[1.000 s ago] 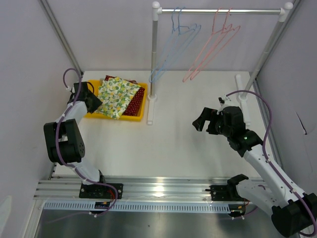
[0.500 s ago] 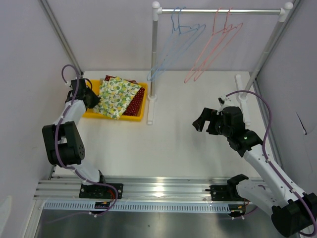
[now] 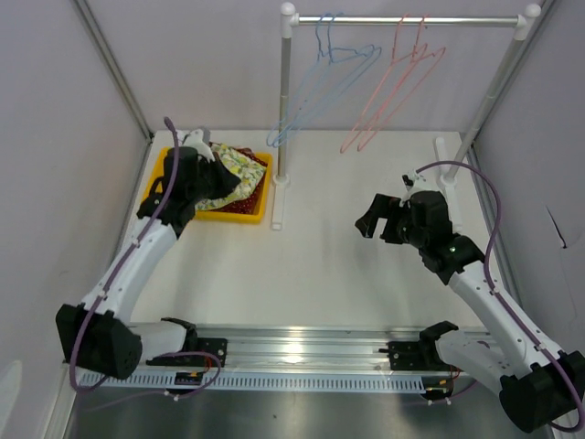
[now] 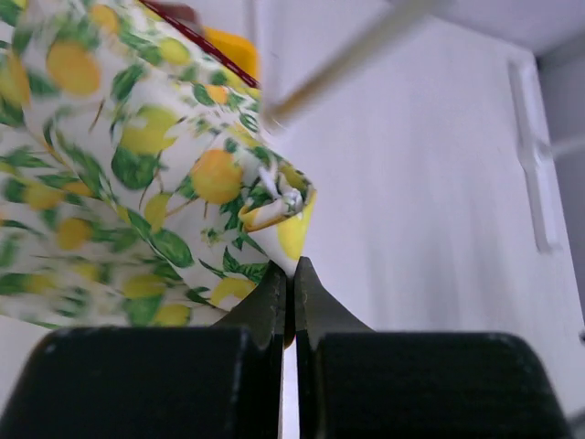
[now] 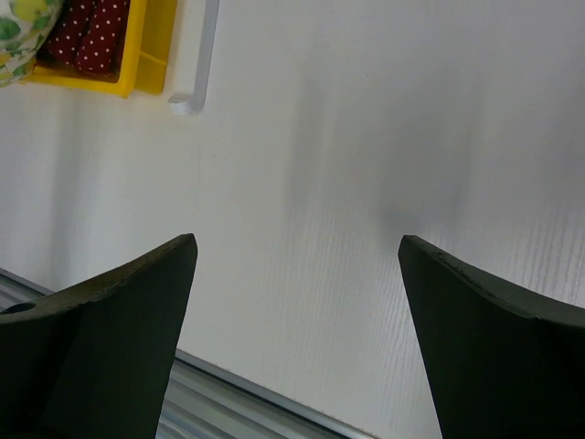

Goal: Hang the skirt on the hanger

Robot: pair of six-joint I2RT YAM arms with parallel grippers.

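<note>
At the far left corner of the white desk, the left end effector is pinched tight on a hem of the white fabric skirt printed with yellow lemons and green leaves. The cloth hangs bunched from it just over the shallow yellow plastic tray, where a dark red cloth with white dots lies. The pick-up looks to be the step in hand.

Further right, along the far edge, pale blue wire hangers and pink wire hangers dangle from the white rail. Near the right edge the right end effector hovers over bare desk, fingers spread wide, holding nothing.

Next, I'd judge, the skirt needs carrying clear of the tray toward a hanger, with its waistband spread, probably with the right arm's help.
</note>
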